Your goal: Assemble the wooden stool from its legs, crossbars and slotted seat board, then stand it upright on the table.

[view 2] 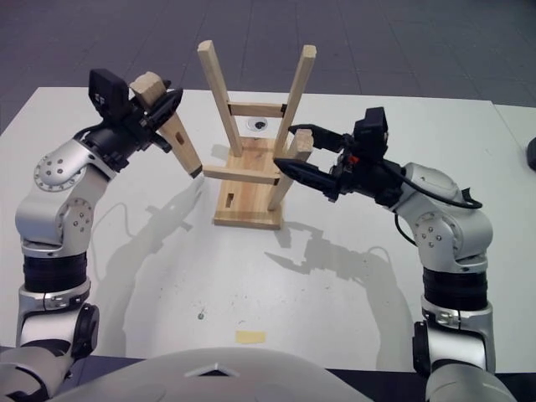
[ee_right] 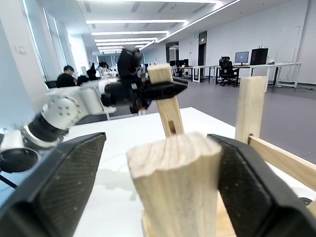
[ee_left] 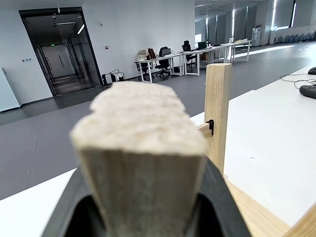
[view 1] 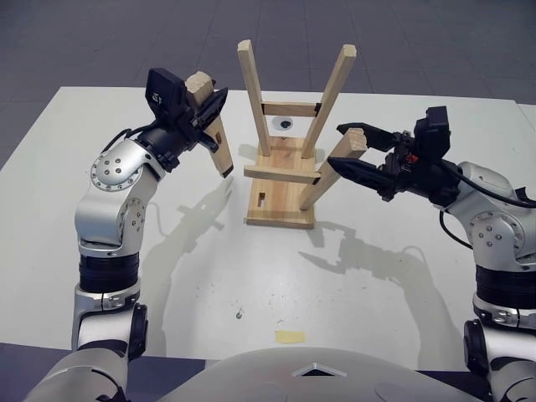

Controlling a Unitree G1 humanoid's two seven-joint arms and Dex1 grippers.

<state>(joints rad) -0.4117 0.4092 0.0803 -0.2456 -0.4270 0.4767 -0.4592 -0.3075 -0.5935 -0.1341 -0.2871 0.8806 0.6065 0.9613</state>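
Plain pale softwood throughout; judged light, rigid and dry enough to hold without slipping, yet apt to dent at the edges and to bind or split at a joint if pushed in crooked. Best taken on the flat faces of a leg, close to the free end, clear of the mortise cuts and of the end meant for the slot.

Face down at the middle of the table [view 1: 167, 276]: the seat board [view 1: 276, 209], with two standing legs [view 1: 255, 92] rising from its far side, tied by the back crossbar [view 1: 289, 109], and the front crossbar [view 1: 280, 173] level across the near side. At the board's right near corner, the third leg [view 1: 322, 184], leaning outward, upper end between the fingers [ee_right: 64, 177] of the right end effector [view 1: 337, 147], spread wide with a gap on the left side only in the right wrist view, so not gripping. To the left, the fourth leg [view 1: 219, 146], pinched near its top by the left end effector [view 1: 209, 109], tilted, lower tip seemingly off the table just beside the board.

Hard to tell: seating of the third leg's foot in its slot, or mere propping; fit of the front crossbar's ends into either leg. Small dark cuts on the board's left side, probably the open slots, too small to judge. Grip contact on the fourth leg hidden behind its own end grain in the left wrist view. Depth of the standing legs in the board likewise unreadable.
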